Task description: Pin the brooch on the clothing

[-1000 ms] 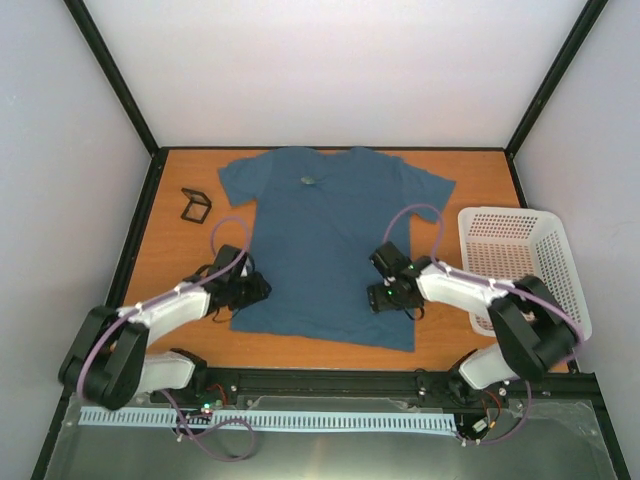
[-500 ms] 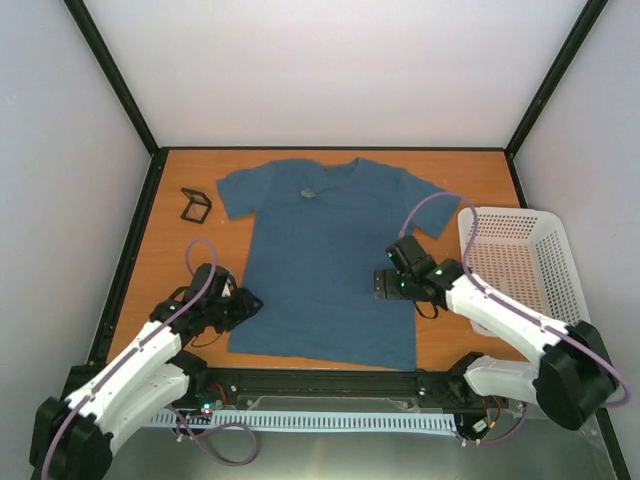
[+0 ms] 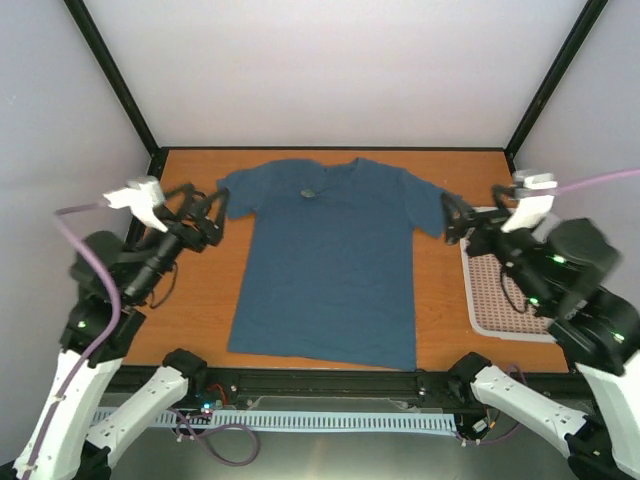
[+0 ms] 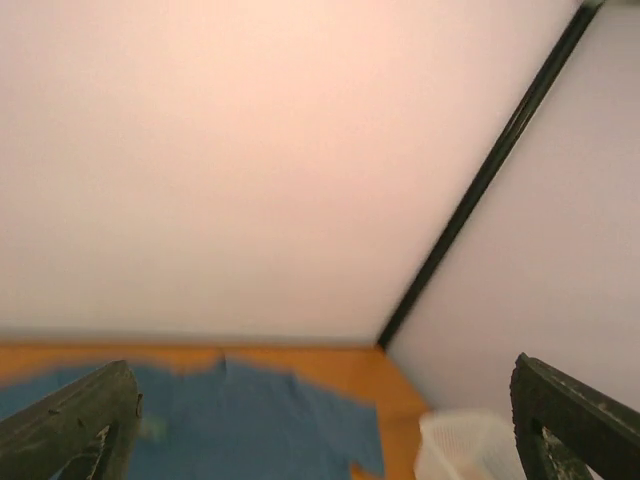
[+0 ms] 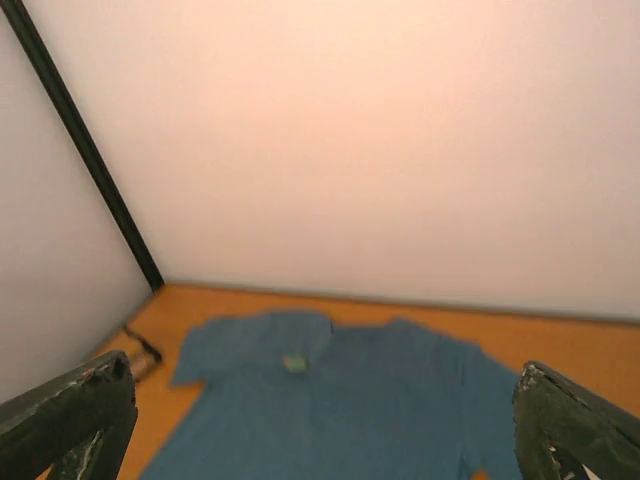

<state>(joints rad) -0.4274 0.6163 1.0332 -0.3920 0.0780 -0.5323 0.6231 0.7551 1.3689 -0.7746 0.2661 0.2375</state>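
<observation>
The pale, coin-like brooch (image 3: pixel 308 192) sits on the T-shirt (image 3: pixel 330 270) just below the round neck, so the pinning looks done (whether the pin bites the cloth is too small to tell). The soft teal fabric lies flat on the orange bench (image 3: pixel 190 300). The left gripper (image 3: pixel 212 215) and right gripper (image 3: pixel 452 218) hover, jaws wide, empty.

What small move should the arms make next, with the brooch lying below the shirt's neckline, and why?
Probably just lower both arms to rest. The brooch lies on the T-shirt just below the neckline, and the left gripper and right gripper are open, empty and raised off the cloth. Whether the pin is actually fastened is too small to tell.
</observation>
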